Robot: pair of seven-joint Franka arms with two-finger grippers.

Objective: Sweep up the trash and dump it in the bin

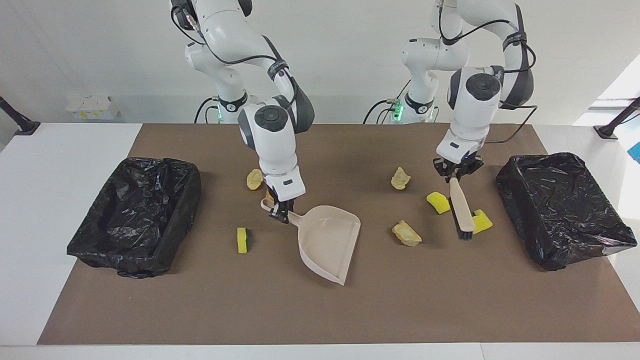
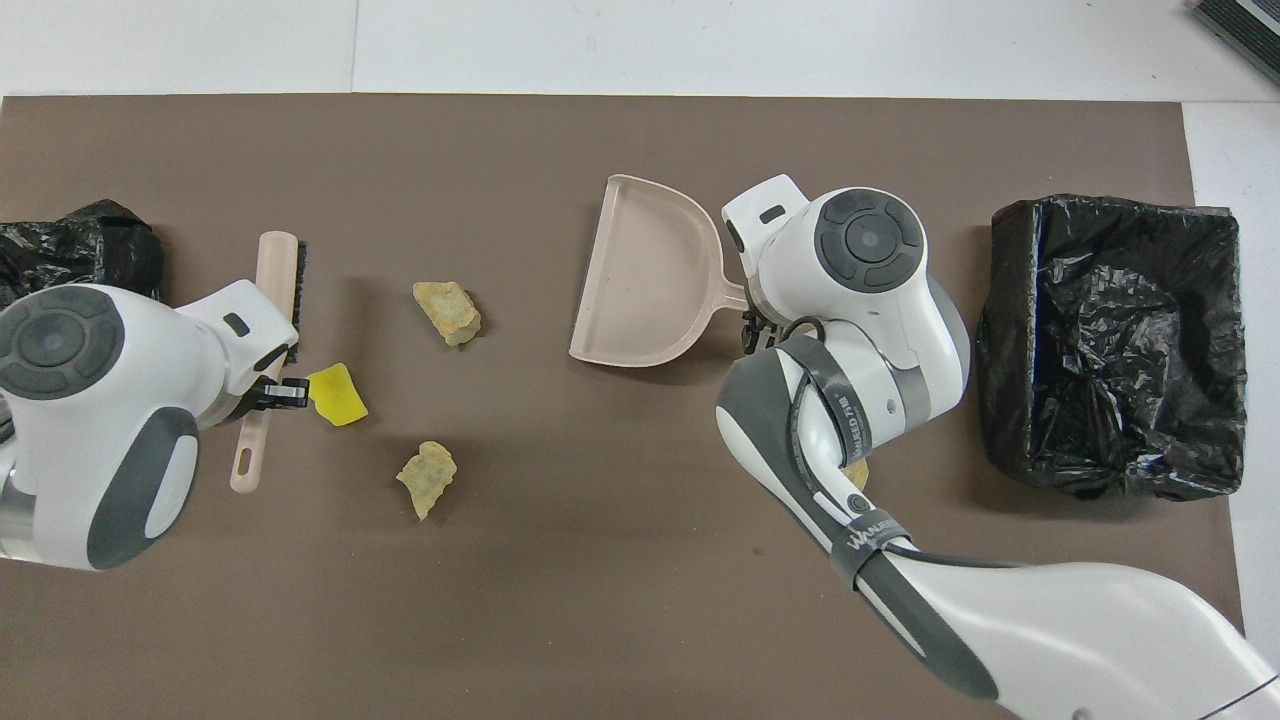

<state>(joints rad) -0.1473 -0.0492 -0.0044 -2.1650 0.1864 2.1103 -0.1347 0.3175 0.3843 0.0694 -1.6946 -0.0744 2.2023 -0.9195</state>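
My right gripper (image 1: pixel 281 214) is shut on the handle of the pale pink dustpan (image 1: pixel 327 240), whose mouth faces the left arm's end; it also shows in the overhead view (image 2: pixel 645 270). My left gripper (image 1: pixel 456 176) is shut on the brush (image 1: pixel 462 212), bristles down beside a notched yellow sponge (image 1: pixel 483 221). Another yellow sponge (image 1: pixel 440 202) and two tan lumps (image 1: pixel 400 178) (image 1: pixel 406 233) lie between brush and dustpan. A green-backed sponge (image 1: pixel 242 240) and a tan lump (image 1: pixel 255 179) lie toward the right arm's end. The orange-brown lump is mostly hidden by my right gripper.
Two black-bagged bins stand on the brown mat, one at the right arm's end (image 1: pixel 135 215) and one at the left arm's end (image 1: pixel 565 210). White table edges surround the mat (image 1: pixel 320 310).
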